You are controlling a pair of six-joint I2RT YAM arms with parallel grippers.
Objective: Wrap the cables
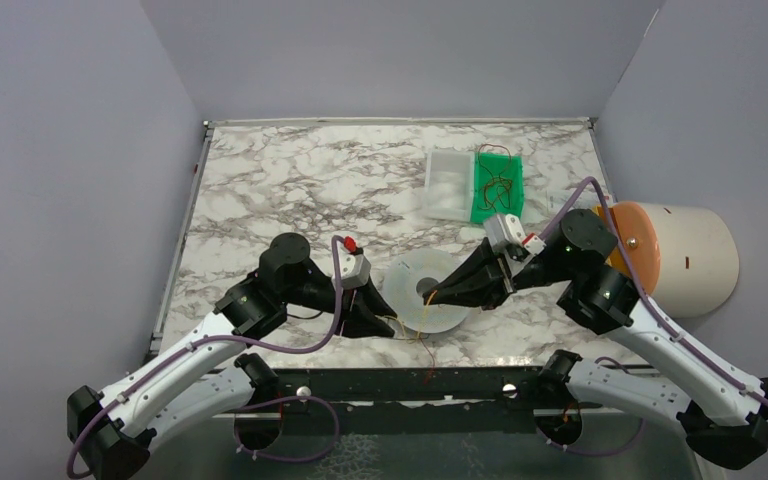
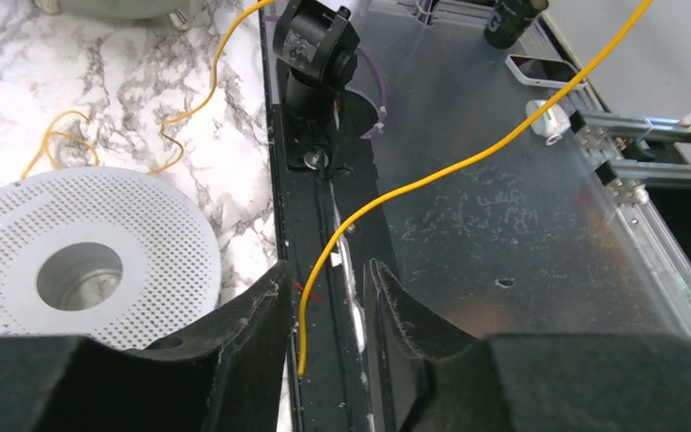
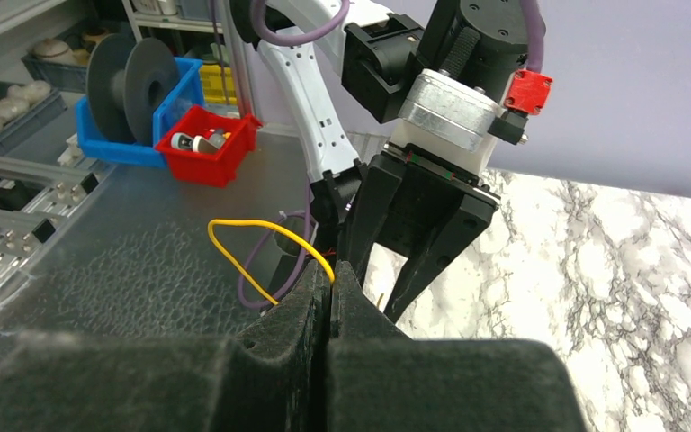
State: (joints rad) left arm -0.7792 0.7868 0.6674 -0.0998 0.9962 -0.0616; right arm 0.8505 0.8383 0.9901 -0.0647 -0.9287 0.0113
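The translucent white perforated spool (image 1: 425, 290) lies flat near the table's front edge; it also shows in the left wrist view (image 2: 81, 261). A yellow cable (image 2: 432, 175) runs from the marble past the spool and up to my right gripper. Its free end hangs between the fingers of my left gripper (image 2: 328, 279), which is open and not touching it. My right gripper (image 3: 330, 274) is shut on the same yellow cable (image 3: 243, 229), which loops out to the left of its tips. In the top view my right gripper (image 1: 432, 297) is over the spool's hub and my left gripper (image 1: 385, 328) is beside the spool's left rim.
A green tray (image 1: 497, 187) with several tangled thin wires and a clear tray (image 1: 450, 185) sit at the back right. A white and orange cylinder (image 1: 675, 255) stands off the table's right edge. A black rail (image 2: 324, 216) runs along the front edge. Red (image 3: 211, 144) and blue bins stand beyond the table.
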